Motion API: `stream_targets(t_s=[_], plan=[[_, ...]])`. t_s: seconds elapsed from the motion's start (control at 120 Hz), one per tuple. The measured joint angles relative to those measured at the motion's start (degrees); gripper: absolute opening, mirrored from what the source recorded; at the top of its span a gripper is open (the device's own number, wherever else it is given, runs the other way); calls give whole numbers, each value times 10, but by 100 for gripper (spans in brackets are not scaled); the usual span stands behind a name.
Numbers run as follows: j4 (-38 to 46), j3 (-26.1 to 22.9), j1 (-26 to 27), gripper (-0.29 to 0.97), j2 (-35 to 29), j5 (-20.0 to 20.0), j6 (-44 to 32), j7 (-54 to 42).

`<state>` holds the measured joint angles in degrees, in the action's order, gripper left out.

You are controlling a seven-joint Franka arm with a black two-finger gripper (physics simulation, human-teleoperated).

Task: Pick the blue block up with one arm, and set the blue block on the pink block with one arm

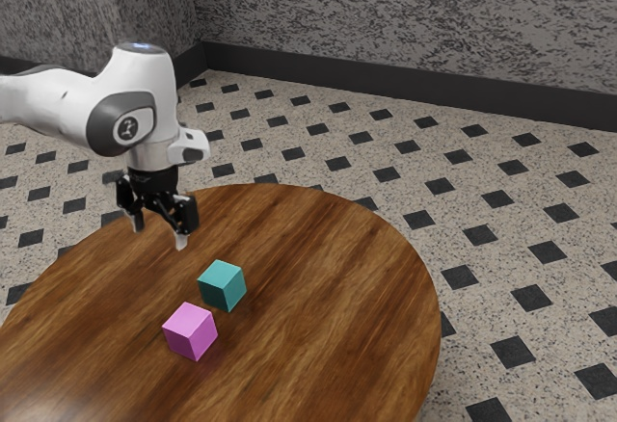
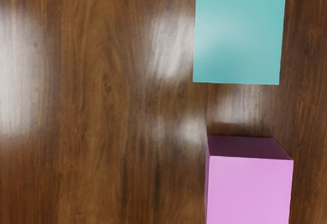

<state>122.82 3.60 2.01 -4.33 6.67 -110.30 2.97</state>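
The blue block (image 1: 222, 284) rests on the tabletop (image 1: 328, 268), lower than the pincer (image 1: 161, 235) and not under it. The pink block (image 1: 189, 330) stands near the blue block but apart from it, farther from the pincer. The pincer hangs above the wood with fingers spread, holding nothing.

A bare, home-like room in a simulator: a round wooden table (image 1: 328, 277) stands on a speckled floor (image 1: 482, 157) with black inset tiles. Rough grey walls (image 1: 386, 8) with a dark baseboard (image 1: 405, 80) close the far side.
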Motion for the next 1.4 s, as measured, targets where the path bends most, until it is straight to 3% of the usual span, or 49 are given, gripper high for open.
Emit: stream_targets(t_s=[0.567, 1.1, 1.25, 1.4], plan=[[-5, -17, 0, 68, 121, -7, -97, 19], [-76, -32, -4, 68, 236, -17, -118, 29], [-86, -33, -7, 53, 257, -30, -119, 30], [-93, -73, -48, 43, 267, -32, -119, 32]])
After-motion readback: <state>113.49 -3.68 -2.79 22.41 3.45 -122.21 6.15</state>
